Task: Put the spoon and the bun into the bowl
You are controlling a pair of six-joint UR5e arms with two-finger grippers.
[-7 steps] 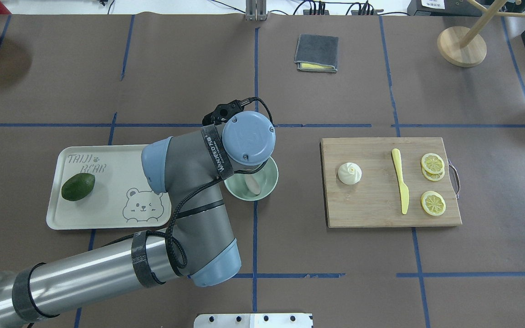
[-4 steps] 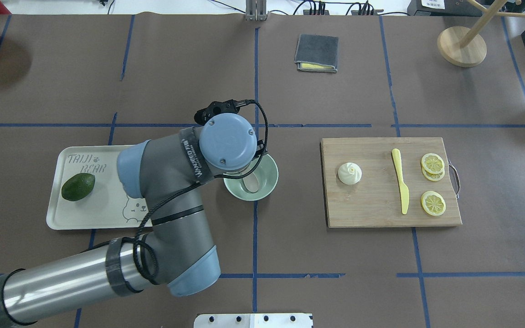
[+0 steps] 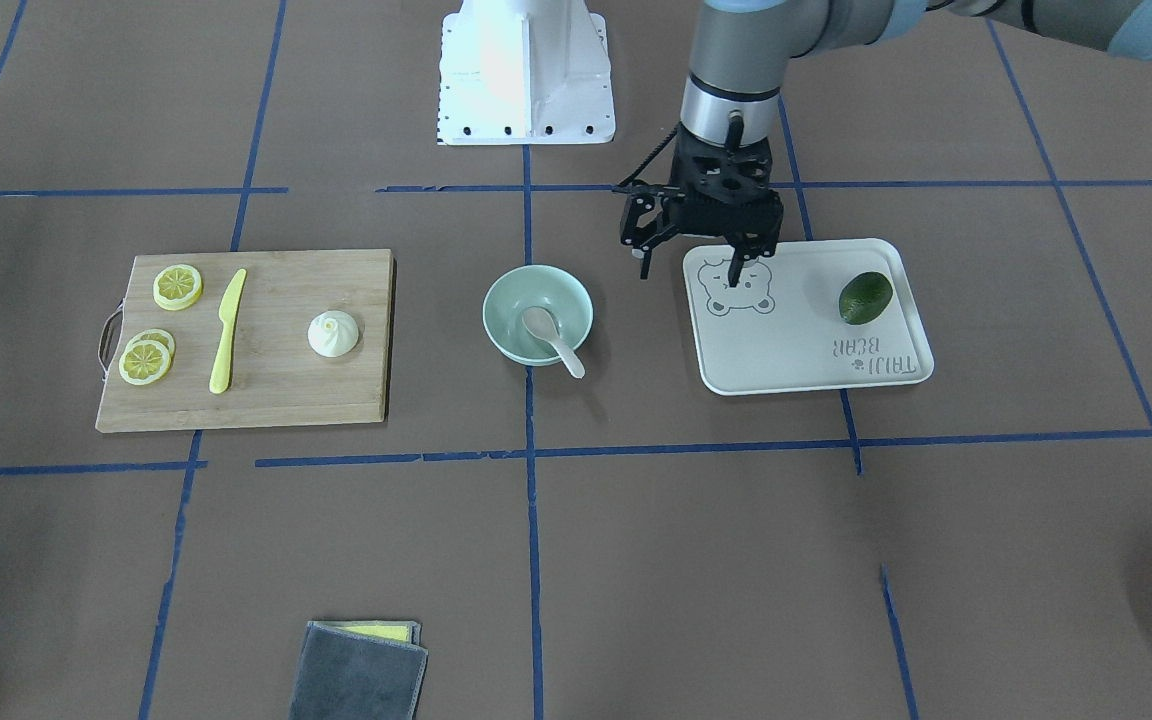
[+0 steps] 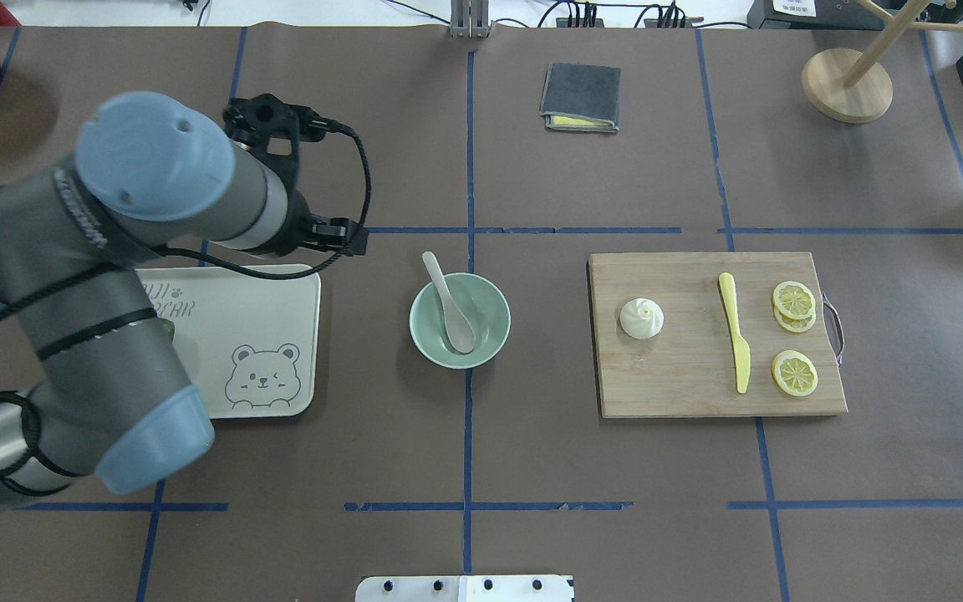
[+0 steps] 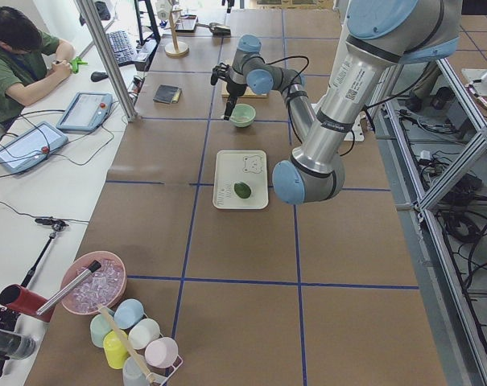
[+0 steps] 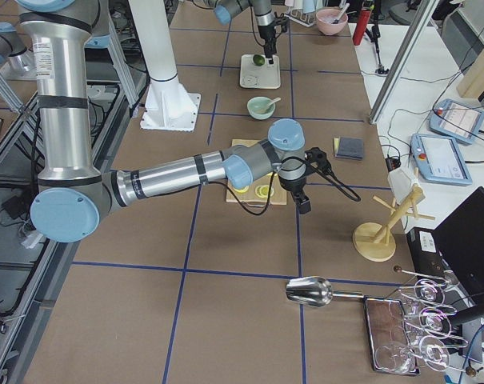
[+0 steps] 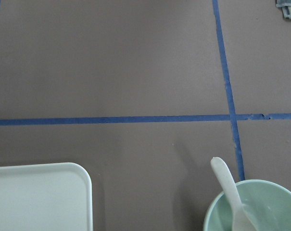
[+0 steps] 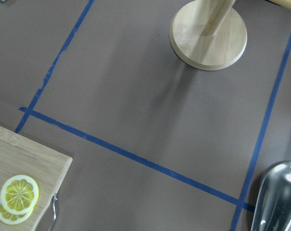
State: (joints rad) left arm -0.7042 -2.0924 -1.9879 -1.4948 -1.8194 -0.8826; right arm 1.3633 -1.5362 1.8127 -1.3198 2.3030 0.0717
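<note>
Spotted the left pincer point(image 3: 689, 268) spread wide and empty, above the tray point(image 3: 796, 345) corner. Found the bowl point(image 4: 423, 334) just off that pincer's right flank, the spoon point(image 4: 450, 309) already inside, handle angled over the far rim. Picked out the bun point(image 4: 641, 318) farther right, beyond the bowl, round, on the cutting board point(image 4: 682, 376). Caught the right pincer point(image 6: 302, 200) aloft past the board's far end; its jaws wide open and empty. Judged the bun a right-arm reach.
</note>
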